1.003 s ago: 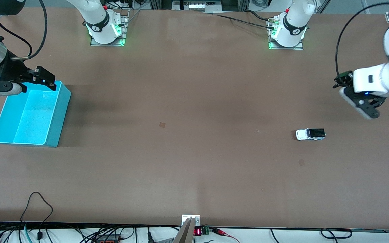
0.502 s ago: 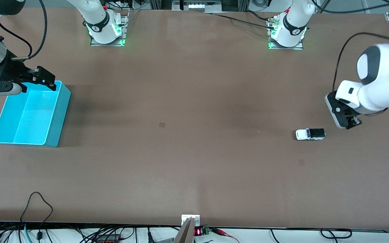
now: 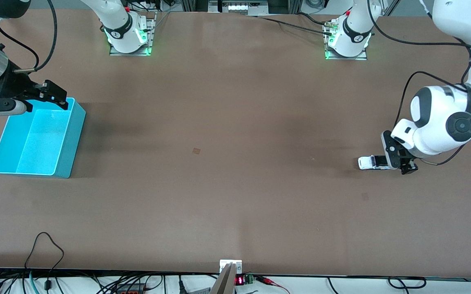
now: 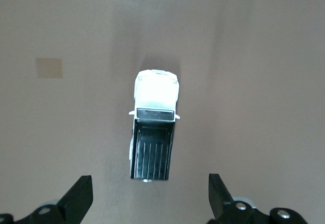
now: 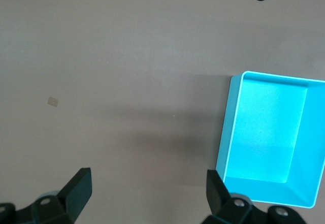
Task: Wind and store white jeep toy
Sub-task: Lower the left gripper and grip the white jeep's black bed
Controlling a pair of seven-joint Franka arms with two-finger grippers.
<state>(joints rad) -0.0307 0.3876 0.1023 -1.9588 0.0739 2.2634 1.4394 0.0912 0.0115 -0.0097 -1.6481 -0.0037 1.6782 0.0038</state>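
The white jeep toy [image 3: 371,162] stands on the brown table toward the left arm's end, white hood and black roof. In the left wrist view the jeep [image 4: 153,132] lies just ahead of the fingers, with its black rear end toward them. My left gripper [image 3: 400,163] is open and low over the table at the jeep's rear end, and in its own view [image 4: 150,203] nothing is between its fingers. The turquoise bin [image 3: 74,134] stands empty toward the right arm's end. My right gripper [image 3: 55,96] waits open over the bin's rim, and its own view [image 5: 147,198] shows the bin [image 5: 228,132] beside it.
Small tan patches mark the table at its middle [image 3: 196,150] and nearer the front camera than the jeep [image 3: 365,196]. A black cable loop [image 3: 47,245] lies at the front edge. The two arm bases [image 3: 129,36] [image 3: 347,41] stand along the table's back edge.
My left arm has swung down and in from the table's end, bringing its open gripper to the jeep's rear. The jeep, the bin and the right gripper have not moved.
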